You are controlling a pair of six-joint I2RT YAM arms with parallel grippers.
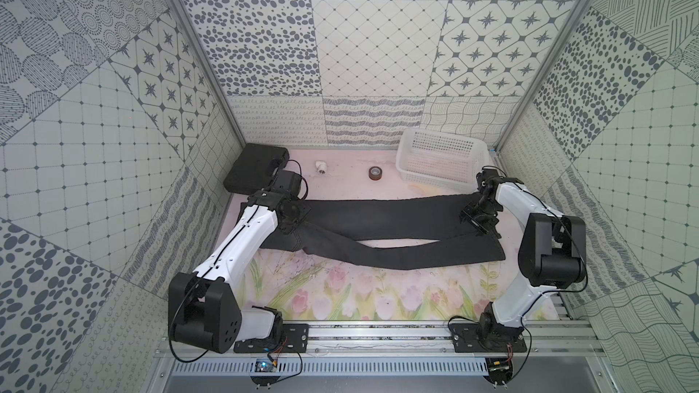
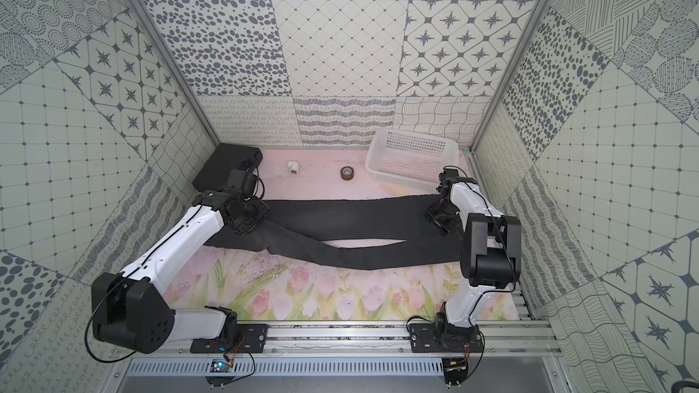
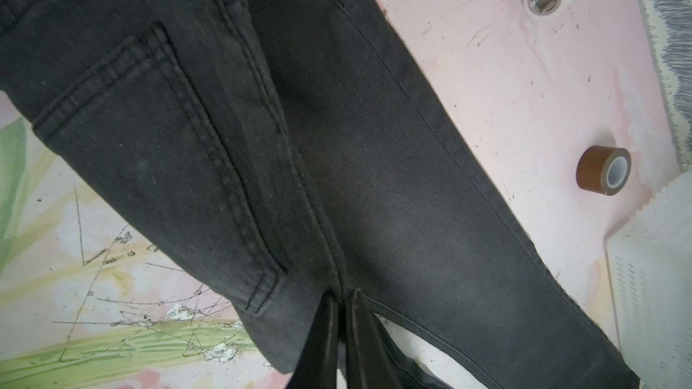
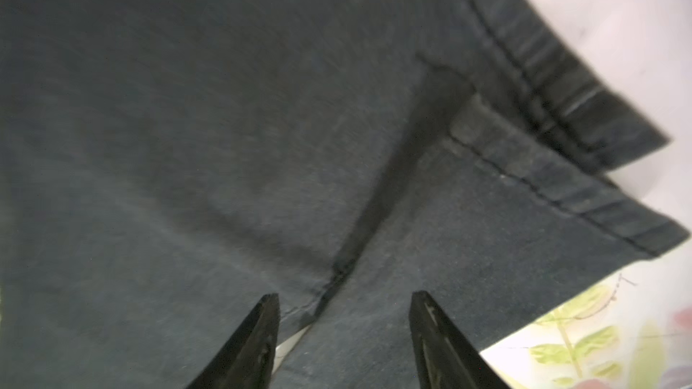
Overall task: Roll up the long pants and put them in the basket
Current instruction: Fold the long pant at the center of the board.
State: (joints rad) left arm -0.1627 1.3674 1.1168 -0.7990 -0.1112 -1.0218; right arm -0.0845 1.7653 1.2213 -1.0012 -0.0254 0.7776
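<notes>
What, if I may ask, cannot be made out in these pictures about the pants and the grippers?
- Waist end of the long pants: covered by the left arm in both top views.
- The left gripper: in the left wrist view, its fingers are cut off by the frame edge; whether they pinch cloth is unclear.
- The right gripper: the right wrist view is blurred; whether its open jaws touch the cloth is unclear.

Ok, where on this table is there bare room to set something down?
Widest free patch: the floral table surface between the dark charcoal long pants and the front rail. A small pink gap lies between the white pipe elbow and brown tape roll. Crowded: back corners, with the black rigid case and white plastic basket.
</notes>
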